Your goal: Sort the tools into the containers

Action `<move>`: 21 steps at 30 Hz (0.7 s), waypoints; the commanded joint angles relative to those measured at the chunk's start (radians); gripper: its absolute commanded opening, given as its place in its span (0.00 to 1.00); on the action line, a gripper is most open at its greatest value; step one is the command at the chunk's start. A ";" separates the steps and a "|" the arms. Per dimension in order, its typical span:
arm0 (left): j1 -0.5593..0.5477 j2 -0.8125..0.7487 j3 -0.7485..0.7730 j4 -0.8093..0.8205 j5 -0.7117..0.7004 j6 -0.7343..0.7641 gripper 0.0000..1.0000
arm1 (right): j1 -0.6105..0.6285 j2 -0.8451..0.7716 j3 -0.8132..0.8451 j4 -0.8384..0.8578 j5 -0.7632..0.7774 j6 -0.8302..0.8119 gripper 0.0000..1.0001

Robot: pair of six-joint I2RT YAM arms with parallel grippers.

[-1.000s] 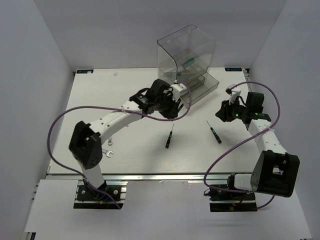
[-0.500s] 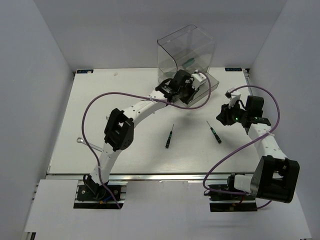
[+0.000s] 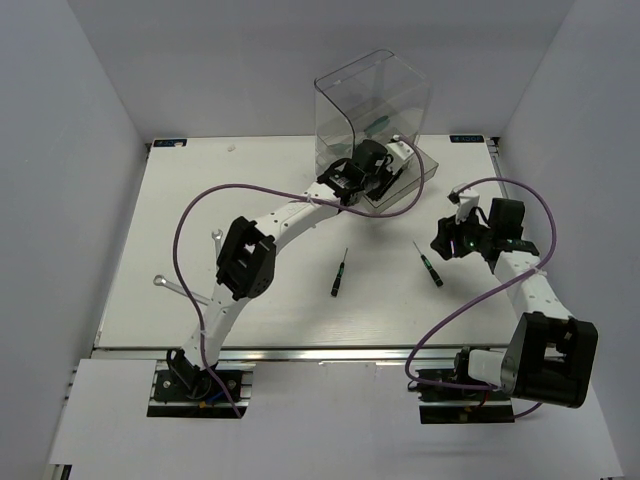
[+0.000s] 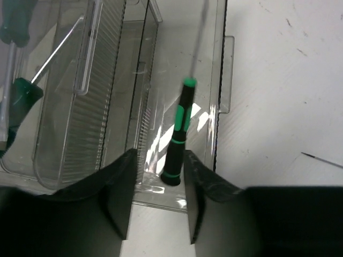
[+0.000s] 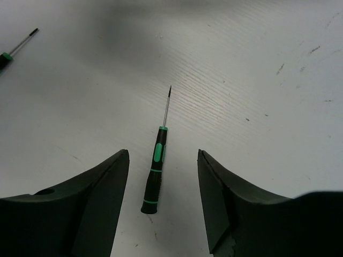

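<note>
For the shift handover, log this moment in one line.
left gripper: open, above stowed screwdriver in open drawer | right gripper: open, above loose screwdriver on table

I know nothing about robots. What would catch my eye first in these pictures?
A tall clear drawer unit stands at the far edge of the table; the left gripper is open over a green-and-black screwdriver lying in its pulled-out drawer. The right gripper hangs open above a second screwdriver on the table at the right.
</note>
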 commanded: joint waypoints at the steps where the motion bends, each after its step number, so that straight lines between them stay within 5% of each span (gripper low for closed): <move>1: -0.003 -0.018 0.014 0.025 -0.029 -0.011 0.52 | 0.008 0.013 -0.001 -0.012 0.054 -0.035 0.60; 9: -0.003 -0.064 0.054 0.044 -0.026 -0.062 0.57 | 0.055 0.068 -0.004 -0.108 0.159 -0.084 0.62; 10: -0.003 -0.078 0.057 0.036 -0.021 -0.089 0.55 | 0.063 0.071 -0.007 -0.117 0.171 -0.088 0.62; 14: -0.003 -0.206 -0.014 -0.007 0.014 -0.175 0.13 | 0.104 0.078 -0.039 -0.141 0.246 -0.111 0.62; 16: -0.003 -0.324 -0.145 -0.032 0.027 -0.250 0.12 | 0.123 0.078 -0.067 -0.137 0.271 -0.107 0.62; 21: -0.003 -0.619 -0.468 -0.073 0.010 -0.359 0.58 | 0.222 0.117 -0.110 -0.080 0.381 -0.041 0.61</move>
